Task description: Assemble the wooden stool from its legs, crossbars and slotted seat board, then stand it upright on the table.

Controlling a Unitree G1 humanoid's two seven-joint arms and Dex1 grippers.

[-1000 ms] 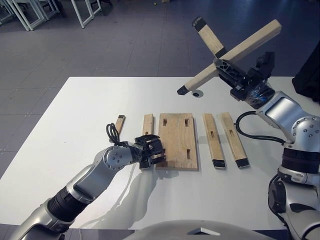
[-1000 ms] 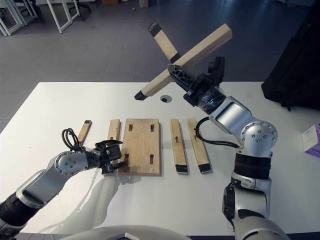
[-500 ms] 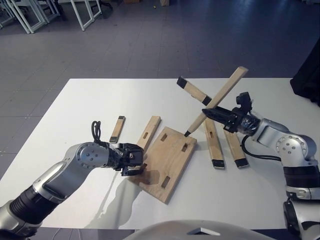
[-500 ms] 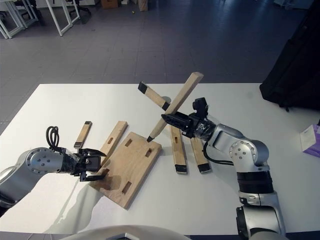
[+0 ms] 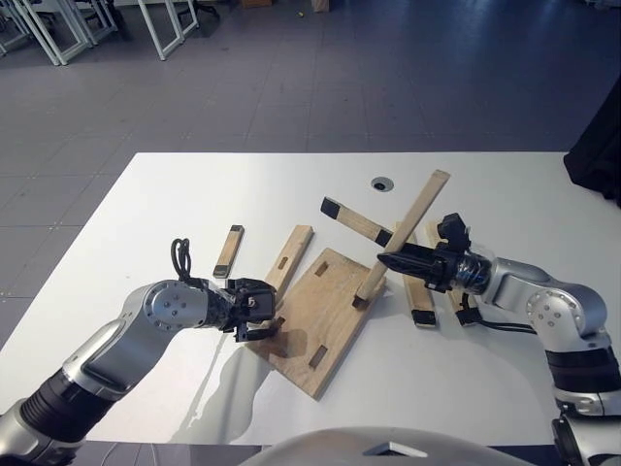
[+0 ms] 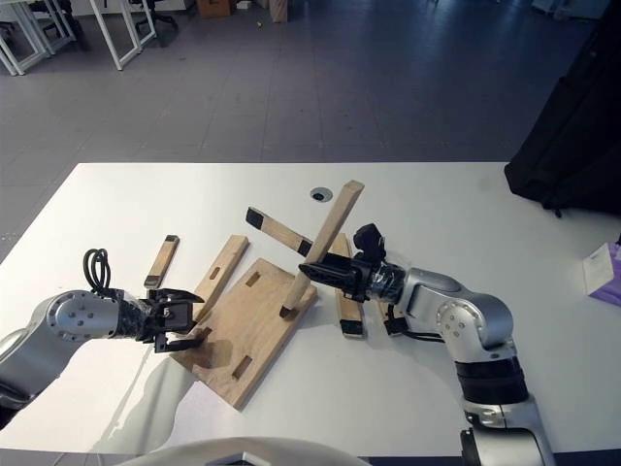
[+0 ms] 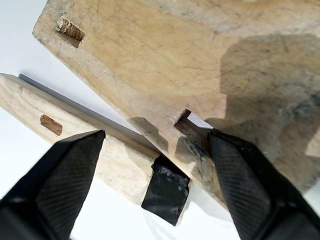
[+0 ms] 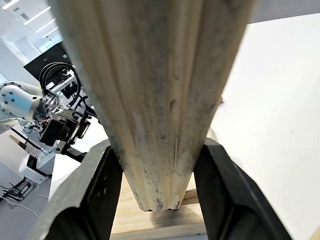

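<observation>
Two crossed legs: joined in an X and held tilted above the desk. The lower tip of the longer leg is down on the slotted seat board, at one of the board's slots.
Right end effector: closed on the longer leg just below the crossing, with its fingers pressed against both flanks of the wood.
Seat board position: skewed across the middle of the desk. It lies flat on the surface.
Left end effector: at the left corner, with its fingers on either side of the board's edge next to a slot. It is part open, not pinching the board.
Loose parts: one slotted bar lies just beside the board's left edge. A short piece lies further left. A pair of slotted bars lies to the right, partly behind the right arm.
Step in hand: probably fitting the first leg end into a seat slot while the other arm steadies the board. Whether the tip has entered the slot cannot be told.
Next move calls for: squaring the leg's end to the slot and pressing along the leg's own line. The board must be held against sliding, and the crossing must be kept from twisting loose.
</observation>
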